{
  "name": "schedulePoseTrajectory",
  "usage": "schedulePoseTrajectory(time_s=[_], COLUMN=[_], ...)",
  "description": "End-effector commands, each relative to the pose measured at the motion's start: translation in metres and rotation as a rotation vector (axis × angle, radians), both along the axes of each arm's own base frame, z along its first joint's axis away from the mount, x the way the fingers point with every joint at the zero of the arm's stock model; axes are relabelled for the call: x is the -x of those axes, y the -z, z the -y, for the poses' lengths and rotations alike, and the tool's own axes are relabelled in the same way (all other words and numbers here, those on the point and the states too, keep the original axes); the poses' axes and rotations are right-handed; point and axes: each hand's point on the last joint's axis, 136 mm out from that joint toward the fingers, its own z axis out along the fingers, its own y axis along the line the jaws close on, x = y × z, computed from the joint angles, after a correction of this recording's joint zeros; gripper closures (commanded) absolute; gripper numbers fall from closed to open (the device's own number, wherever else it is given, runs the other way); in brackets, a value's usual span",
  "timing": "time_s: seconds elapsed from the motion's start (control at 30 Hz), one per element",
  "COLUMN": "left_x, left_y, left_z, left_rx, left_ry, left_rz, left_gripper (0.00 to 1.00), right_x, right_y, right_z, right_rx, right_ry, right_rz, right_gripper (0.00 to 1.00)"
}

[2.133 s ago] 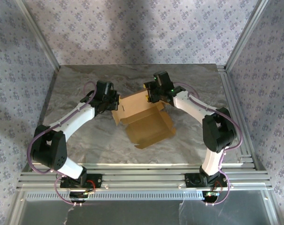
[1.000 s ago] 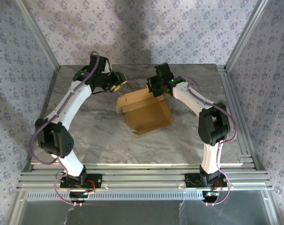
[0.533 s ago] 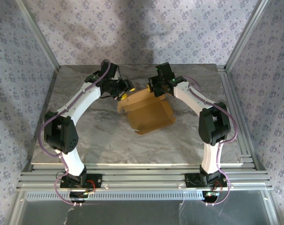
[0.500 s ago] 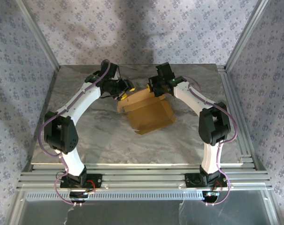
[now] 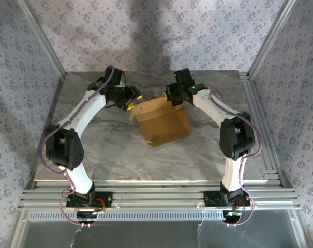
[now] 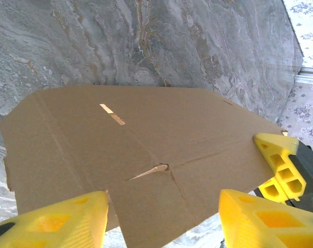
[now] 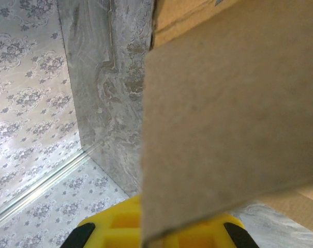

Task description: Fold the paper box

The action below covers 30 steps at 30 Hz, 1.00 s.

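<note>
The left gripper (image 5: 131,101), jaws wide apart, hangs at ten o'clock of the paper box (image 5: 164,126), which sits half-formed at mid-table. At one o'clock the right gripper (image 5: 176,98) looks clamped on its far flap. The thin card is likely light, springy and easily creased, so take it by the flap edges. The marbled table (image 5: 94,150) looks slick, and patterned walls (image 5: 156,31) surround it.

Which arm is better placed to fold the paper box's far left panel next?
Left, probably. The left end effector is open and faces that panel of the paper box, which shows between its yellow fingers. The right end effector is at the far right flap; it grips the flap.
</note>
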Motion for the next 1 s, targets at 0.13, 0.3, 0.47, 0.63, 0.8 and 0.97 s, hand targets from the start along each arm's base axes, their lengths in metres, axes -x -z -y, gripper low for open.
schedulePoseTrajectory(time_s=[0.13,0.3,0.47,0.63,0.8,0.97], left_x=[0.011,0.013,0.02,0.019,0.022,0.039], left_y=[-0.04,-0.059,-0.08,-0.096,-0.101,-0.112], left_z=[0.017,0.015,0.008,0.016,0.024,0.05], left_rx=[0.098,0.1,0.044,-0.076,-0.279,-0.491], left_ry=[-0.015,-0.017,0.035,0.253,0.506,0.767], left_rz=[0.006,0.029,0.075,0.243,0.454,0.7], left_gripper=[0.42,0.43,0.42,0.49,0.57,0.61], right_x=[0.017,0.023,0.029,0.035,0.035,0.036], right_y=[-0.033,-0.044,-0.057,-0.072,-0.084,-0.09], right_z=[0.009,0.015,0.024,0.034,0.048,0.058], right_rx=[-0.021,-0.007,-0.014,-0.016,-0.006,0.029], right_ry=[0.04,0.051,0.067,0.072,0.068,0.046], right_rz=[-0.048,-0.049,-0.047,-0.042,-0.023,-0.009], right_gripper=[1.0,1.0,1.0,1.0,1.0,1.0])
